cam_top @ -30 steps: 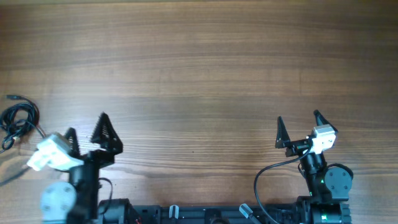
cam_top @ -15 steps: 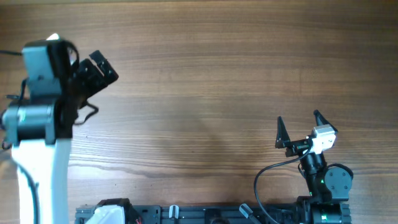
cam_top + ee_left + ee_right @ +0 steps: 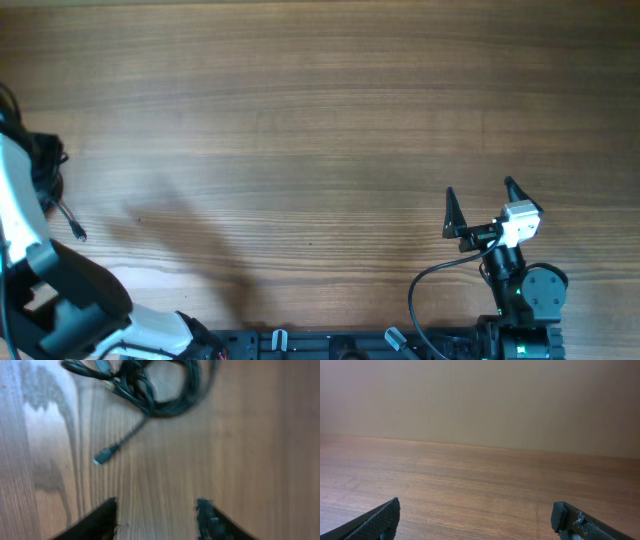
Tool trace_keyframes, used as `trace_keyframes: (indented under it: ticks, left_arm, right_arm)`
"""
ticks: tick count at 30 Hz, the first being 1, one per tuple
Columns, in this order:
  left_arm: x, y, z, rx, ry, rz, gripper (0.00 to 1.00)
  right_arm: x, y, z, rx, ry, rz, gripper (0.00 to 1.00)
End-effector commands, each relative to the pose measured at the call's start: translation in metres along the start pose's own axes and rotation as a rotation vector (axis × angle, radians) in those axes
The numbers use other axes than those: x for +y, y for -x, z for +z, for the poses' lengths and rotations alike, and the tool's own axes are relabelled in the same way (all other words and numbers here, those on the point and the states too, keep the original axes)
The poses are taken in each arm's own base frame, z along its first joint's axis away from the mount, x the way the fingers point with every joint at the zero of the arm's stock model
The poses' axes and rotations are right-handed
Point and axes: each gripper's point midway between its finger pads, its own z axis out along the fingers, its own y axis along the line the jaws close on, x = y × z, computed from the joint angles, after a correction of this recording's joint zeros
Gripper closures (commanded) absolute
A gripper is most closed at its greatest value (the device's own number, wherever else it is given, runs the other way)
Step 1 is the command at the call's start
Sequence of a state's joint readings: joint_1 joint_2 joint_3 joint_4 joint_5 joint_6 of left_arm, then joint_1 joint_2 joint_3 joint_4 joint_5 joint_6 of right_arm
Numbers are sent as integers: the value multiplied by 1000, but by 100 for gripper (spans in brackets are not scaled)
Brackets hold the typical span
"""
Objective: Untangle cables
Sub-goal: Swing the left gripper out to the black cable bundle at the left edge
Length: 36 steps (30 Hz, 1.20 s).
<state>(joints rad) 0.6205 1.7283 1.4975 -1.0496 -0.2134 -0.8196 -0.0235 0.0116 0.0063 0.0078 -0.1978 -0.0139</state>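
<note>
Soft, even light covers my brown wooden table (image 3: 330, 120). My left wrist view blurs the tangled black cables (image 3: 150, 390).

The tabletop (image 3: 320, 110) gives free passage across its middle, far side and right. The only obstacle is the cables (image 3: 45, 165), bunched at the left edge with one plug end trailing nearer. The left arm (image 3: 18, 215) reaches over that edge and hides part of the clump. Bare wood separates the left tool (image 3: 157, 520) from the clump. The right tool (image 3: 480, 200) at the near right faces open tabletop.
</note>
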Motion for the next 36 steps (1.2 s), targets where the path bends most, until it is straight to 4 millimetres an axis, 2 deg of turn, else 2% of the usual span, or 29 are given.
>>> trace_keyframes:
  ticks: [1, 4, 6, 7, 13, 16, 18, 19, 22, 25, 26, 28, 30, 31, 34, 36]
  left_arm:
    - [18, 21, 37, 6, 78, -71, 55]
    - [27, 38, 65, 1, 96, -125, 72]
    - [26, 48, 79, -16, 85, -149, 84]
    - [24, 50, 85, -21, 80, -152, 87]
    - [16, 51, 113, -24, 78, -152, 87]
    - [19, 43, 132, 4, 108, -140, 90]
    - [21, 39, 139, 16, 120, -131, 92]
    - [21, 38, 141, 20, 124, -130, 96]
    - [23, 36, 141, 31, 132, -96, 96]
    - [25, 23, 139, 82, 142, -71, 96]
    - [14, 13, 137, 116, 106, 8, 96]
    - [-31, -27, 128, 228, -65, 254, 96]
    - [-57, -57, 118, 278, -141, 366, 96]
    - [-73, -81, 110, 295, -162, 432, 96]
    - [-101, -136, 88, 312, -192, 577, 96]
    - [-110, -155, 75, 299, -181, 546, 96]
  right_arm:
    - [-2, 2, 0, -11, -13, -14, 0]
    - [-2, 2, 0, -11, -13, -14, 0]
    - [-2, 2, 0, -11, -13, -14, 0]
    - [-2, 2, 0, -11, -13, -14, 0]
    - [-3, 2, 0, -11, -14, -13, 0]
    - [-2, 2, 0, -11, -13, -14, 0]
    - [-2, 2, 0, -11, -13, -14, 0]
    - [-2, 2, 0, -11, -13, -14, 0]
    - [-2, 2, 0, -11, -13, -14, 0]
    - [-2, 2, 0, -11, -13, -13, 0]
    - [-2, 2, 0, -11, -13, -13, 0]
    - [-3, 2, 0, -11, -14, -14, 0]
    - [-2, 2, 0, -11, -13, -13, 0]
    - [-2, 2, 0, -11, -13, -13, 0]
    - [-2, 2, 0, -11, -13, -14, 0]
    - [-2, 2, 0, -11, -13, -14, 0]
